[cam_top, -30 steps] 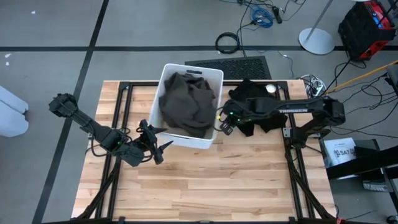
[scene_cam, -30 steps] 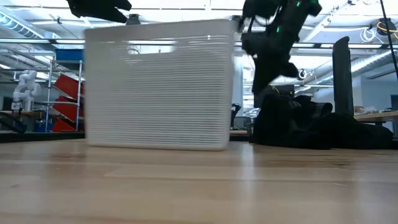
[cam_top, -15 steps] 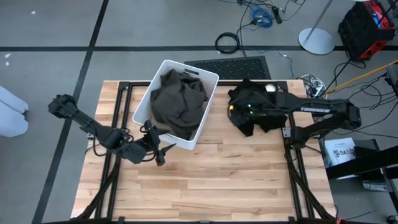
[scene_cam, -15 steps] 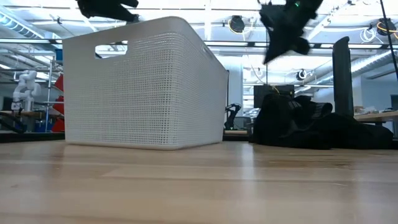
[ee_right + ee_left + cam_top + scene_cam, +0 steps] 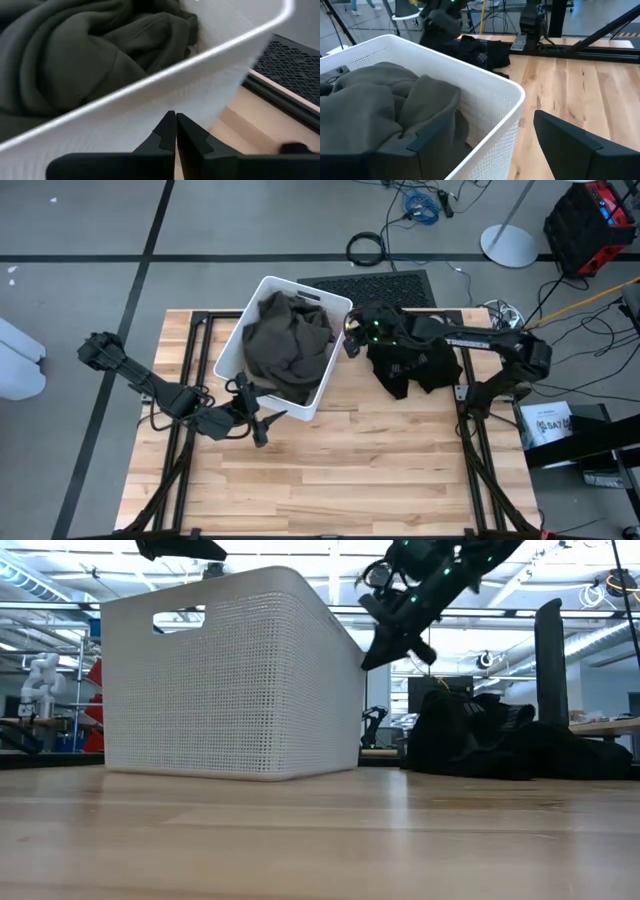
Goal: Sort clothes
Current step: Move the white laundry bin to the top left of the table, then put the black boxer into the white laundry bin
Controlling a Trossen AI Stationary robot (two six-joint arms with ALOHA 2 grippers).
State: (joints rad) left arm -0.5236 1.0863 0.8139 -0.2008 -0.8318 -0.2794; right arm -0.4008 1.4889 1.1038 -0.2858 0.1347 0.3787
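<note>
Right gripper is seen pinched fully together, nothing held, tips pressed at the outer wall of the white perforated plastic bin on its right side, near the rim; in the right wrist view the two dark tapered fingers are met in a point against the white mesh wall. Left gripper is spread wide and empty, parked at the bin's near corner, one finger over the rim and one outside per the left wrist view. Bin is rectangular, rounded corners, fine grid holes, handle slot cut in the wall, sat skewed on the pale wood plank table. Dark olive garment is bunched in soft thick folds inside the bin, filling it. Black clothes are heaped in a crumpled pile on the table just right of the bin, under the right arm.
</note>
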